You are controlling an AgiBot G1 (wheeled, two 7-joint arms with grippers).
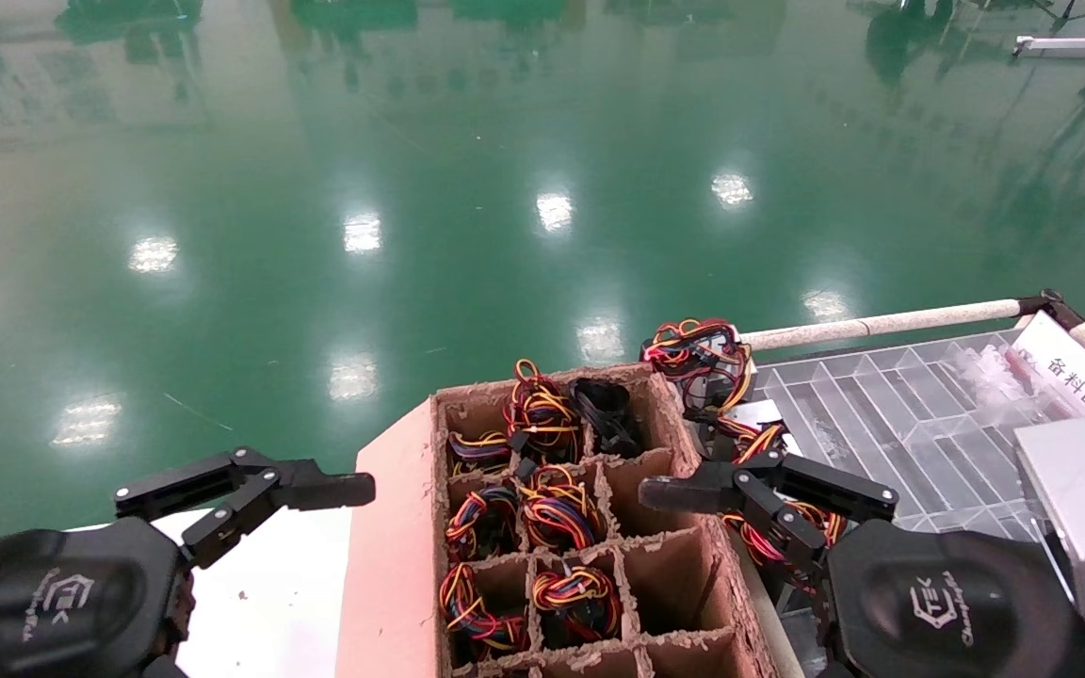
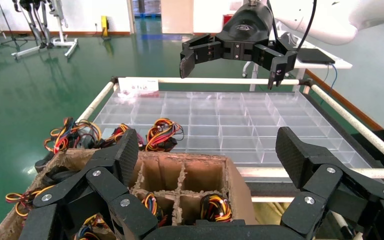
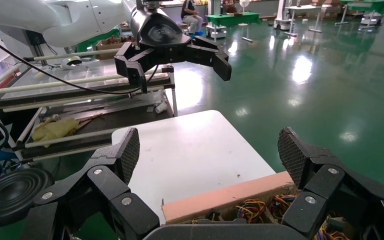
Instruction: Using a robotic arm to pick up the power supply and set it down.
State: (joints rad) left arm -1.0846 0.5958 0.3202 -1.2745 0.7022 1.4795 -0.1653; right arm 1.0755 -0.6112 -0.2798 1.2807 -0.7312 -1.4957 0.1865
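A black cable coil (image 1: 607,414), the power supply's bundle, sits in a back compartment of the brown divided cardboard box (image 1: 392,527); its grey body is hidden. My left gripper (image 1: 302,499) hangs open at the box's left side, over the white table, with nothing between its fingers (image 2: 125,155). My right gripper (image 1: 684,513) hangs open at the box's right edge, also empty, its pads (image 3: 292,155) wide apart. Each wrist view shows the other gripper across the box: the right gripper (image 2: 232,65) and the left gripper (image 3: 180,62), both open.
Other box compartments hold red-yellow-orange wire bundles (image 1: 557,513). A clear divided tray (image 1: 891,414) in a tube frame lies right of the box, with loose wire bundles (image 1: 703,353) at its near corner and a white label (image 1: 1079,377). The white table (image 1: 269,603) lies to the left.
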